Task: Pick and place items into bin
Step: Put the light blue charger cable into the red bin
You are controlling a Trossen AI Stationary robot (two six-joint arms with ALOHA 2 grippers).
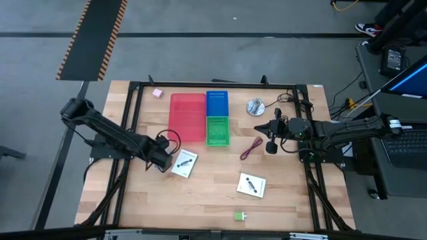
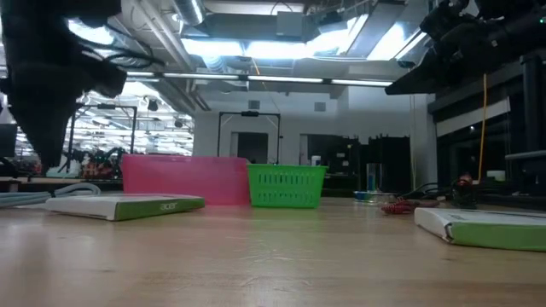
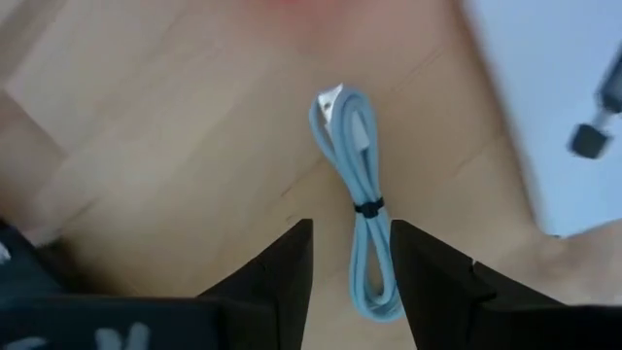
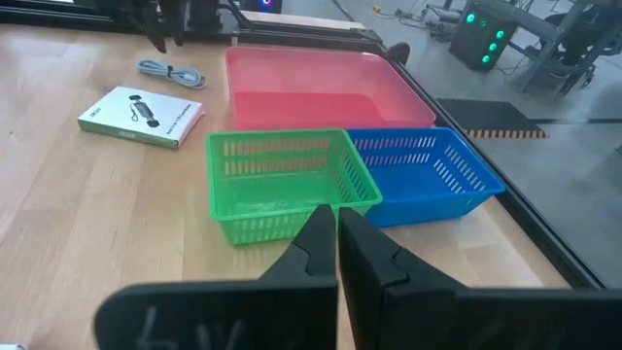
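A grey-blue cable [image 3: 360,194], coiled and tied at its middle, lies flat on the wooden table. My left gripper [image 3: 352,262] hangs open above it, pointing down, one finger on either side of the coil's near loop. In the high view this gripper [image 1: 162,157] is beside a white card [image 1: 185,163]. Another white card [image 1: 251,185], a dark red cable [image 1: 251,148], a green block [image 1: 239,216] and a pink block [image 1: 157,93] lie loose on the table. My right gripper [image 4: 337,233] waits shut at the right side [image 1: 272,137].
A pink bin [image 1: 187,117], a blue basket [image 1: 217,103] and a green basket [image 1: 217,131] stand together at the table's far middle. A round silver disc [image 1: 255,107] lies to their right. A black frame runs round the table.
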